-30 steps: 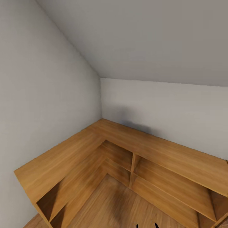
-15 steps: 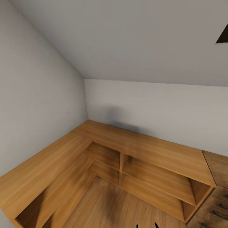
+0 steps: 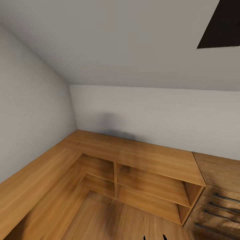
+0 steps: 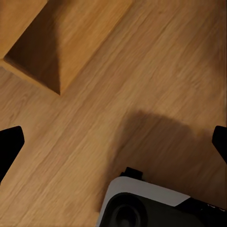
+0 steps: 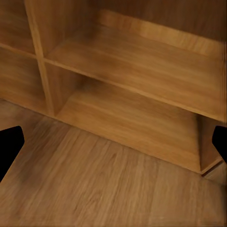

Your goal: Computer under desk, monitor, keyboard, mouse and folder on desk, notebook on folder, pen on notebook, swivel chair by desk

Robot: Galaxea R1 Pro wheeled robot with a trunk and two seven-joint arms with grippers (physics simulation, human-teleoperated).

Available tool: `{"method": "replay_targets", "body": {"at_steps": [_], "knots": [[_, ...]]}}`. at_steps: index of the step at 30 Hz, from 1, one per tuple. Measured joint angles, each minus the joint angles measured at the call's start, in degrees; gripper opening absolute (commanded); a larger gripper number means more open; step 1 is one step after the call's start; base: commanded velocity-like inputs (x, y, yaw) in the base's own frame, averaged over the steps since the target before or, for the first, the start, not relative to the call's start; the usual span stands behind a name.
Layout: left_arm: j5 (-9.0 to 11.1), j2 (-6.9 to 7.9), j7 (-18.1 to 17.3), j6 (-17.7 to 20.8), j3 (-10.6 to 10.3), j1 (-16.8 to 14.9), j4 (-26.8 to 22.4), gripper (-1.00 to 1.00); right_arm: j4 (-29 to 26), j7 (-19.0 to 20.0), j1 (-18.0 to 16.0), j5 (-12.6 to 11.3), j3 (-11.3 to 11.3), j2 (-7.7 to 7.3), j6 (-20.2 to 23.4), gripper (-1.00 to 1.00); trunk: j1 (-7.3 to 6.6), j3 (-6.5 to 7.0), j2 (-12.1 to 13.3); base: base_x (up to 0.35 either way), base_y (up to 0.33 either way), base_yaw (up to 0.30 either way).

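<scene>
Corner of bedroom, sloped grey-white walls [image 3: 133, 46], one dark skylight [image 3: 221, 25] cut off at upper right of head view. One low L-shaped wood shelving unit [image 3: 140, 156] along both walls, four open cubbies facing the head camera, all bare. One darker wood drawer unit [image 3: 216, 196] at right, four dark bar handles, cut off by frame edge. Two small dark tips [image 3: 154, 237] at bottom of head view, too small to identify. Left gripper [image 4: 113, 142]: fingers [image 4: 9, 144] wide apart, holding nothing, over wood floor [image 4: 156, 71] beside a shelving corner; robot base [image 4: 156, 208] partly cut off below. Right gripper [image 5: 113, 142]: fingers [image 5: 9, 142] spread wide, holding nothing, aimed at lower shelf cubbies [image 5: 137, 118] just beyond floor. Blurry shadow on back wall.
</scene>
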Motion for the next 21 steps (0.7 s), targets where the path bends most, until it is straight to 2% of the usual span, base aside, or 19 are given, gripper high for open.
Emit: {"method": "replay_targets", "body": {"at_steps": [13,21], "knots": [[-0.08,0.00,0.00,0.00,0.00,0.00,0.03,1.00,0.00,0.04,0.00,0.00,0.01,0.00,0.02,1.00,-0.01,0.33,0.00,0.307,0.086,-0.293],[-0.04,0.00,0.00,0.00,-0.01,0.00,0.06,1.00,0.00,0.03,0.02,0.00,0.01,0.00,0.07,1.00,0.00,0.54,0.00,0.288,0.011,-0.293]]}}
